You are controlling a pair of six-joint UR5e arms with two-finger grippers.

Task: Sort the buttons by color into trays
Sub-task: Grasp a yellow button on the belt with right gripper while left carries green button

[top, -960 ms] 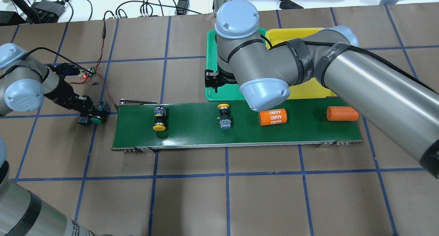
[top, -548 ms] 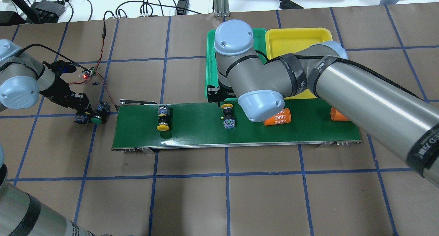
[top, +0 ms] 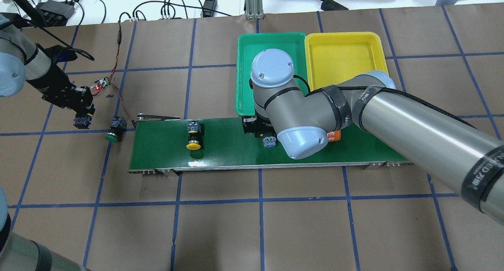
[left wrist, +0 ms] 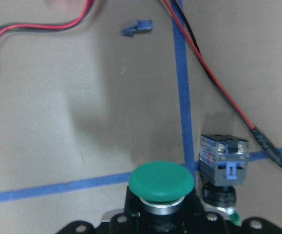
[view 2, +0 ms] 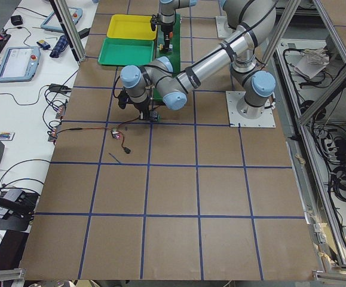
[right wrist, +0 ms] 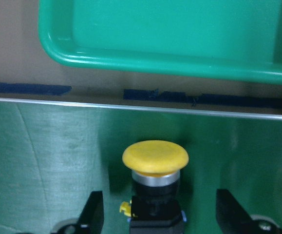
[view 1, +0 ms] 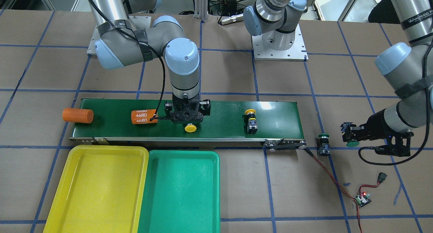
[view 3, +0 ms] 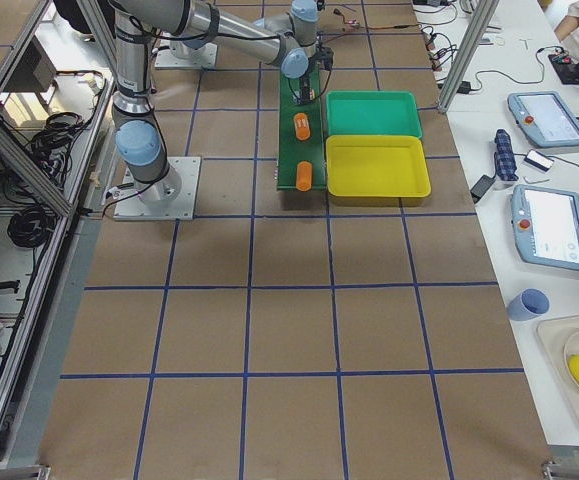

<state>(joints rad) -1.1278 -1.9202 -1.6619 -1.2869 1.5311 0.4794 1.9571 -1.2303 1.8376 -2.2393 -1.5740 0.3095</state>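
Note:
My right gripper (view 1: 188, 119) is open low over the belt, with a yellow button (right wrist: 155, 158) lying between its fingers (right wrist: 93, 215); that button's cap also shows in the front view (view 1: 190, 127). A second yellow button (top: 193, 138) lies further left on the belt. My left gripper (top: 80, 118) is shut on a green button (left wrist: 161, 181) and holds it above the table, off the belt's left end. The other green button (top: 113, 130) lies on the table beside it. The green tray (top: 271, 46) and yellow tray (top: 342, 50) lie behind the belt, nothing showing in them.
Both yellow buttons lie on a long dark-green conveyor belt (top: 228, 156). Two orange cylinders lie on it, one marked 4680 (view 1: 144, 116) and one plain (view 1: 77, 115). A small circuit board (top: 101, 83) with red and black wires lies near my left gripper.
My right gripper came down from over the green tray to straddle the yellow button. My left gripper lifted one green button up and away from the other. Belt items drifted right.

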